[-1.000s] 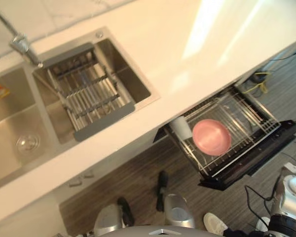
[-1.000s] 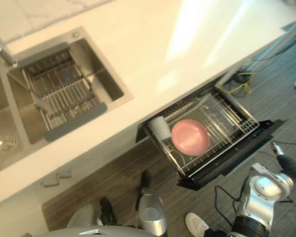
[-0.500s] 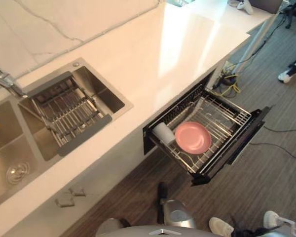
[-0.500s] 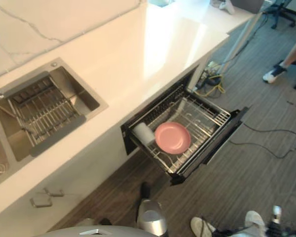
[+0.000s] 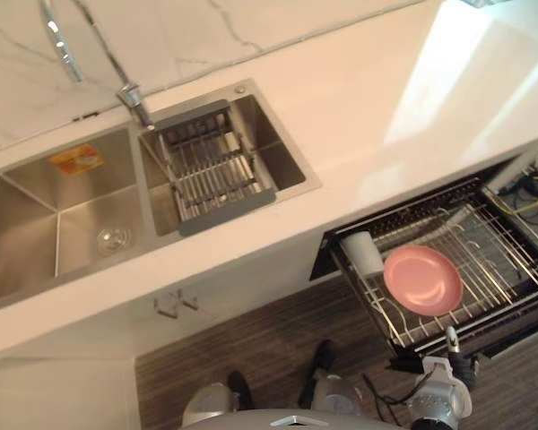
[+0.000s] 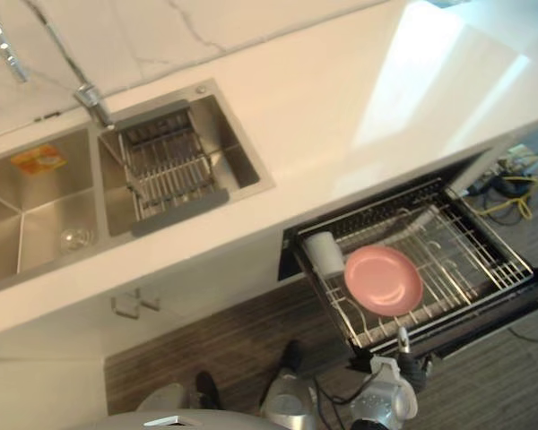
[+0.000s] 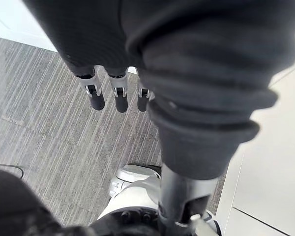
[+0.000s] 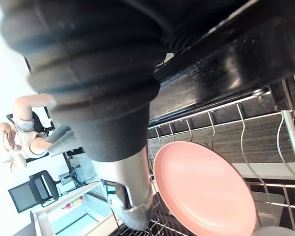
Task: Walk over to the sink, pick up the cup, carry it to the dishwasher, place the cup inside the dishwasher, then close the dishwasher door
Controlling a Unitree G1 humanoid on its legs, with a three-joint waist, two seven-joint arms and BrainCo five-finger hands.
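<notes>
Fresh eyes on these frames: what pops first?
The pink plate lies in the pulled-out dishwasher rack under the right end of the counter, with the white cup beside it at the rack's left end. Next comes the steel double sink on the left, with a wire drainer across its right basin.

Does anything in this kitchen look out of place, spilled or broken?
Nothing is spilled or broken. Only the dishwasher stands pulled open under the counter, with the white cup beside the pink plate inside it.
</notes>
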